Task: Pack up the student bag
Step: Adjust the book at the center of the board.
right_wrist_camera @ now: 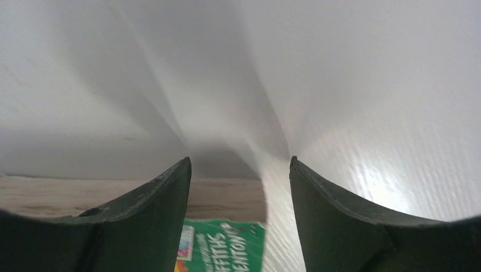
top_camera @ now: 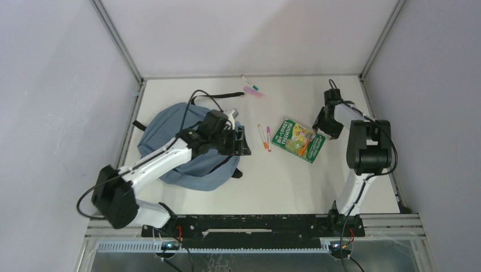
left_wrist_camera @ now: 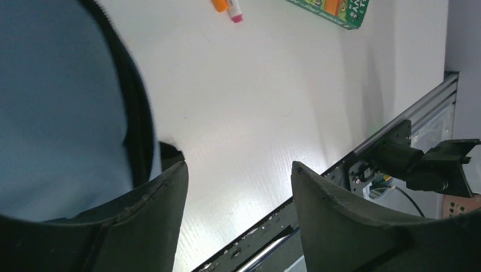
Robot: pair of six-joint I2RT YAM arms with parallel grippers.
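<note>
My L pincer (left_wrist_camera: 238, 170) open at student bag's (top_camera: 161, 126) 3 o'clock edge; R pincer (right_wrist_camera: 239, 164) open, book (top_camera: 298, 140) at its 9 o'clock

White tbl (top_camera: 295, 181): student bag (top_camera: 161, 127) L, green book (top_camera: 298, 140) R, markers (top_camera: 262, 136) btwn.

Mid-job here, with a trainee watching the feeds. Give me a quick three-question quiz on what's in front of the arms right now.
1. True or false: the green book already lies inside the student bag.
2. What lies on the table between the bag and the book? A) two markers B) scissors C) a cup
3. Which claw is at the bag's edge, and is it open or shut?

Key:
1. False; the book lies on the table, outside the bag.
2. A.
3. The left claw; open, holding nothing.
</note>
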